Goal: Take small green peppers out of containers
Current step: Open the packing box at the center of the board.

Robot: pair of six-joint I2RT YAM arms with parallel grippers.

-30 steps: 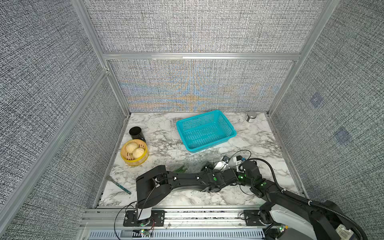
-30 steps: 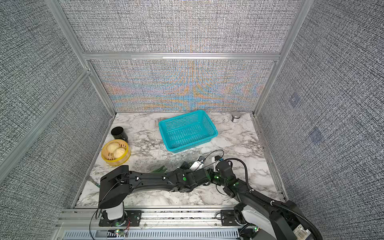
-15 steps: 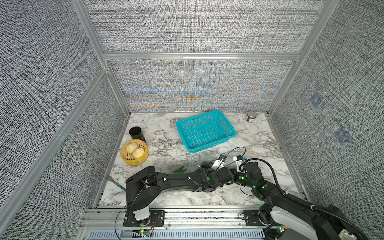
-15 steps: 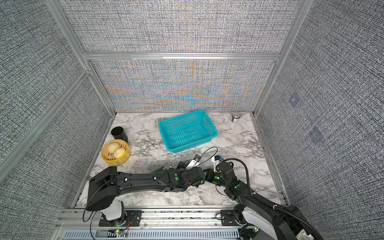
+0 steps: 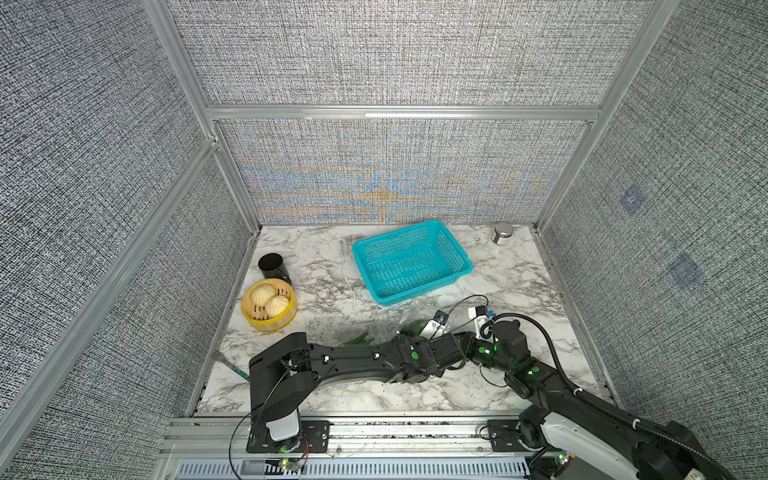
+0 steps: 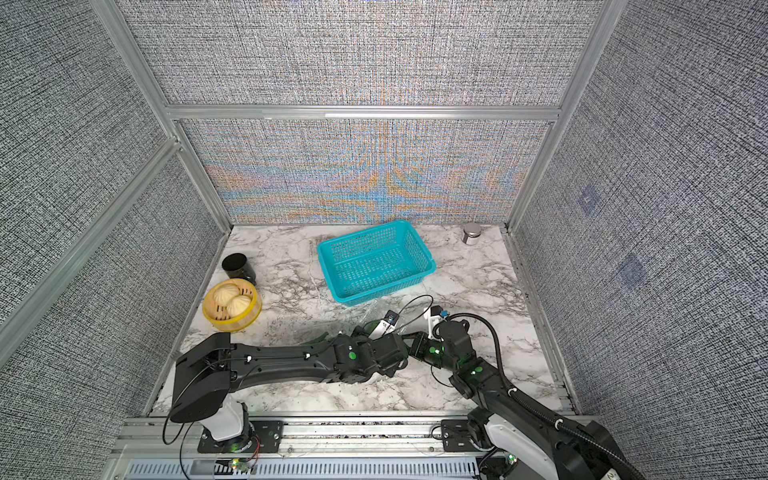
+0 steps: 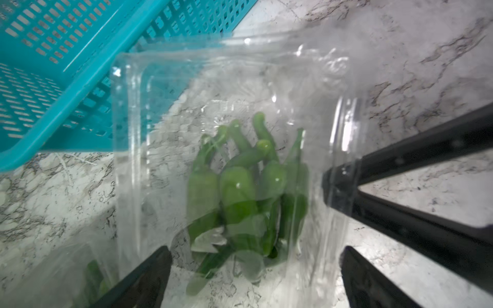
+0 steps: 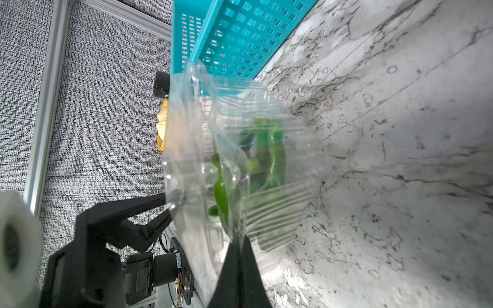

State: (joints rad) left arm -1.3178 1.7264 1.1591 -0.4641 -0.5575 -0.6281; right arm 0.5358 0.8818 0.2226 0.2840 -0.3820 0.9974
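Well, nearest the front rail the two grippers meet low over the middle of the marble counter. The right gripper is pinched shut on a thin edge of one clear container, apparently to pin the flimsy box so it cannot skid or fold. Facing it, the left gripper is spread wide and holds nothing. Its jaws stand on either side of the box's near end, placed, I would guess, to take the lid or reach inside.

The small green peppers lie heaped inside that box, and none are out yet. I cannot tell whether the lid is unlatched, because the plastic is mostly glints. Just beside it, partly under the left arm, a second container shows more green through its wall.

Beyond the held box, close against it, sits the empty teal basket, a likely place to drop the peppers. Further off to the left are a yellow steamer with two buns and a black cup. A steel tin stands in the far right corner, well apart from the work.
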